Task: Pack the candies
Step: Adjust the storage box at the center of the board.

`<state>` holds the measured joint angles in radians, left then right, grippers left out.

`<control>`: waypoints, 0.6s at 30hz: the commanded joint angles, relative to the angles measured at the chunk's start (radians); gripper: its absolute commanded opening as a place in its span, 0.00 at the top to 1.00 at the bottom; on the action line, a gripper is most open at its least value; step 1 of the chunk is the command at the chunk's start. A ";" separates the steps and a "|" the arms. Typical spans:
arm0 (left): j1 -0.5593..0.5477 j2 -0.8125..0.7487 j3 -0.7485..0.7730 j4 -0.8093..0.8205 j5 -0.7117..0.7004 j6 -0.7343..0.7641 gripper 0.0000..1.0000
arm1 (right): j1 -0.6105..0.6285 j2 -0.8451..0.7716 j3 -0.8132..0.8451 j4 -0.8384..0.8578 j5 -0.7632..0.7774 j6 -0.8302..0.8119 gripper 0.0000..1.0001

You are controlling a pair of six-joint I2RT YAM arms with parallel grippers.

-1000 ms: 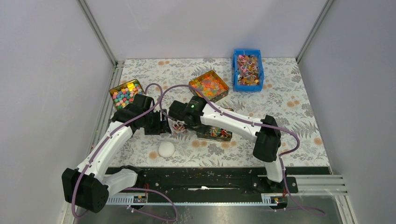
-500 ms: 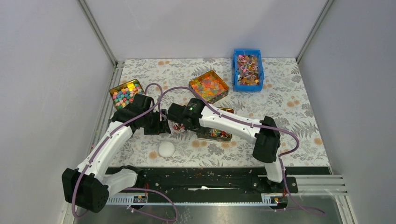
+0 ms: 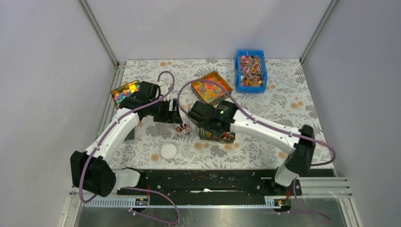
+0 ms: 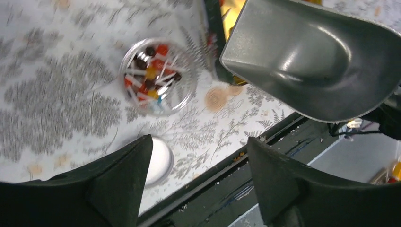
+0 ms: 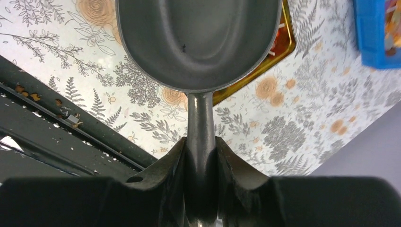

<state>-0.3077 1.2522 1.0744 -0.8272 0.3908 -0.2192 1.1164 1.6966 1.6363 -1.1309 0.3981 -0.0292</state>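
Candies on white sticks lie in a small clear jar (image 3: 182, 127) standing on the floral table top. More candies (image 3: 250, 70) fill the blue bin (image 3: 238, 71) at the back right. My left gripper (image 4: 198, 146) hangs open above and behind the jar with nothing between its fingers (image 4: 127, 175). My right gripper (image 5: 201, 151) is shut on the handle of a grey metal scoop (image 5: 198, 42). The scoop's bowl is empty and sits to the right of the jar, as the scoop (image 4: 312, 61) shows in the left wrist view.
A white lid (image 3: 168, 151) lies near the front edge. A tin of orange-yellow-green pieces (image 3: 211, 87) and a tin of cube sweets (image 3: 124, 92) stand at the back. Another gold tin (image 3: 217, 136) sits under the right arm. A black rail (image 3: 203, 179) borders the front.
My left gripper has opened wider and drawn back from the jar toward the far side. The right arm has lifted the scoop a little.
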 commanded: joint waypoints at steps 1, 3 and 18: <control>-0.007 0.074 0.099 0.153 0.231 0.093 0.20 | -0.081 -0.134 -0.098 0.065 -0.049 0.122 1.00; -0.025 0.119 0.136 0.166 0.267 0.129 0.15 | -0.123 -0.198 -0.164 0.082 -0.095 0.158 1.00; -0.279 0.520 0.490 0.194 0.070 0.276 0.15 | -0.384 -0.466 -0.453 0.117 -0.219 0.295 1.00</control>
<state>-0.5213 1.6894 1.4429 -0.6636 0.5766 -0.0254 0.7780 1.2987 1.2190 -1.0428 0.2134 0.2070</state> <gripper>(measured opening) 0.859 0.305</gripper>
